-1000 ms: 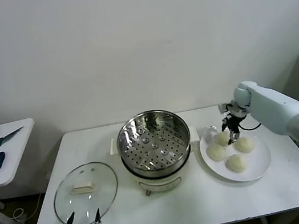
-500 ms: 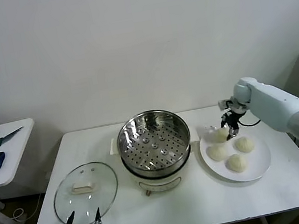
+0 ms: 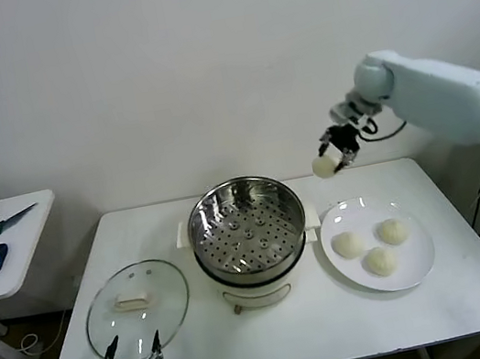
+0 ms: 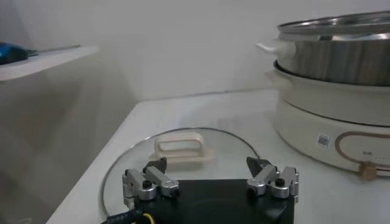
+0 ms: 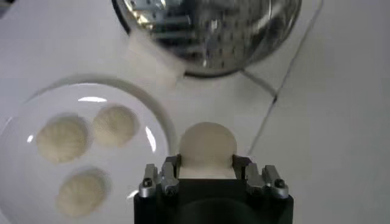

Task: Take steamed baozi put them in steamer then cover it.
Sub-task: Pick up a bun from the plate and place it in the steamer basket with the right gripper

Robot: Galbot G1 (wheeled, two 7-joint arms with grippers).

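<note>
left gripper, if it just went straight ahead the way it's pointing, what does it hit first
Most likely the cover: the open left gripper points across the glass at its cream handle. The steamer stands off to one side. Depth is unclear.

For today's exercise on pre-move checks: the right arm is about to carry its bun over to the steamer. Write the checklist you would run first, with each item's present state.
1. Right gripper shut on the baozi: ok.
2. Held baozi lifted above the plate: ok.
3. Steamer uncovered, basket bare: ok.
4. Cover lying flat on the table, beside the steamer, out of the carrying path: ok.
5. Left gripper open, low at the table's front edge by the cover, apart from the steamer: ok.
6. Grip firm enough for the carry: cannot tell.
</note>
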